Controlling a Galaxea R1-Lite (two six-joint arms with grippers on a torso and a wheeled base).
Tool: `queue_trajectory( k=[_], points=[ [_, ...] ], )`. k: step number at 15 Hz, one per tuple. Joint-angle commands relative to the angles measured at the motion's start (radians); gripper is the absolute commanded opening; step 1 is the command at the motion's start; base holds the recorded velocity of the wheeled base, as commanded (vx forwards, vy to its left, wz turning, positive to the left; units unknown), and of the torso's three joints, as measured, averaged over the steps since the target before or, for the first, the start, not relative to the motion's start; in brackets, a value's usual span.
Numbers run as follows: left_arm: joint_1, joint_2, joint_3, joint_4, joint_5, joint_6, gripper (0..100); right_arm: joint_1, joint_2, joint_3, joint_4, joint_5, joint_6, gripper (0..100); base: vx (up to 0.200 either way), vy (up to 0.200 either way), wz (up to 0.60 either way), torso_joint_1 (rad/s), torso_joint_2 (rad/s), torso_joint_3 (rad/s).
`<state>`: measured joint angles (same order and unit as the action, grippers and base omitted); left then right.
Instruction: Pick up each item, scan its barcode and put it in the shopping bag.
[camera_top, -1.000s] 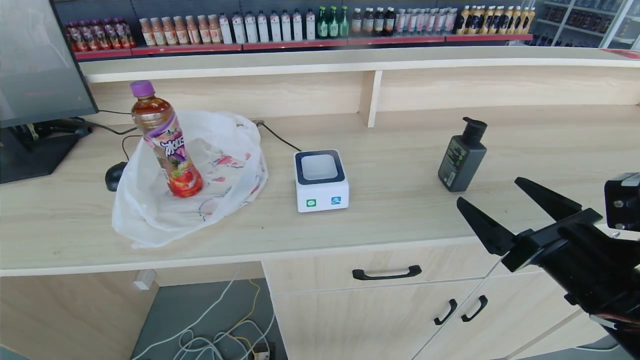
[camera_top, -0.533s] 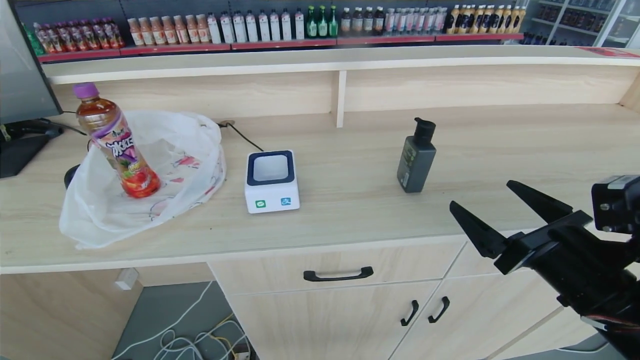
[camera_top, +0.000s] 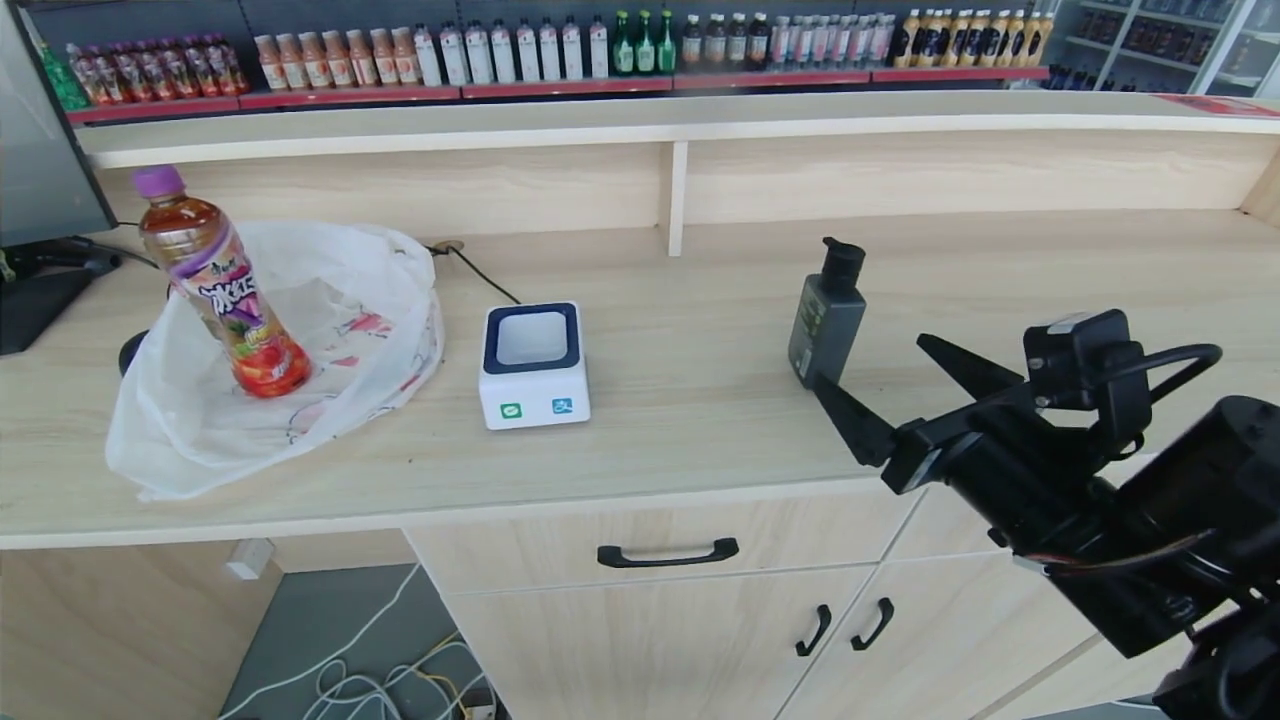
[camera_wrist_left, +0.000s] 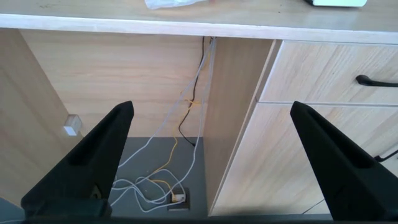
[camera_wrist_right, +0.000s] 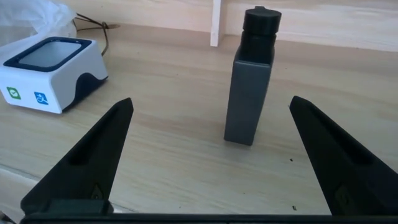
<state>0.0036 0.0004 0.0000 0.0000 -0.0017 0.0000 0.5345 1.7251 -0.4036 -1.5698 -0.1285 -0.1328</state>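
A dark grey pump bottle stands upright on the wooden counter, right of the white scanner box. My right gripper is open just in front of the bottle, fingers to either side and not touching it. In the right wrist view the grey bottle stands between and beyond the right gripper, with the scanner off to one side. A purple-capped drink bottle leans inside the white shopping bag at the left. My left gripper is open just above counter height, facing the cabinet.
A monitor and a mouse sit at the far left. Behind the counter runs a raised ledge with a divider. Drawers with black handles are below. Loose cables lie on the floor.
The head camera has shifted, so the whole scene slid left. My right gripper has moved over the counter to the grey bottle, still open.
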Motion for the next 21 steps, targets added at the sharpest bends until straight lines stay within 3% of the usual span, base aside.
queue_trajectory(
  k=[1,6,10,21],
  points=[
    [-0.001,0.0,0.0,0.0,0.0,0.0,100,-0.002,0.065,-0.032,-0.001,-0.011,-0.001,100,0.0,0.0,0.0,0.0,0.0,0.0],
    [-0.001,0.0,0.0,0.0,0.0,0.0,100,-0.002,0.166,-0.126,-0.001,-0.029,0.001,100,0.0,0.0,0.0,0.0,0.0,0.0],
    [-0.001,0.0,0.0,0.0,0.0,0.0,100,-0.007,0.289,-0.302,-0.001,-0.079,0.001,100,0.0,0.0,0.0,0.0,0.0,0.0],
    [-0.001,0.0,0.0,0.0,0.0,0.0,100,-0.085,0.307,-0.317,-0.001,-0.071,0.004,100,0.0,0.0,0.0,0.0,0.0,0.0]
  ],
)
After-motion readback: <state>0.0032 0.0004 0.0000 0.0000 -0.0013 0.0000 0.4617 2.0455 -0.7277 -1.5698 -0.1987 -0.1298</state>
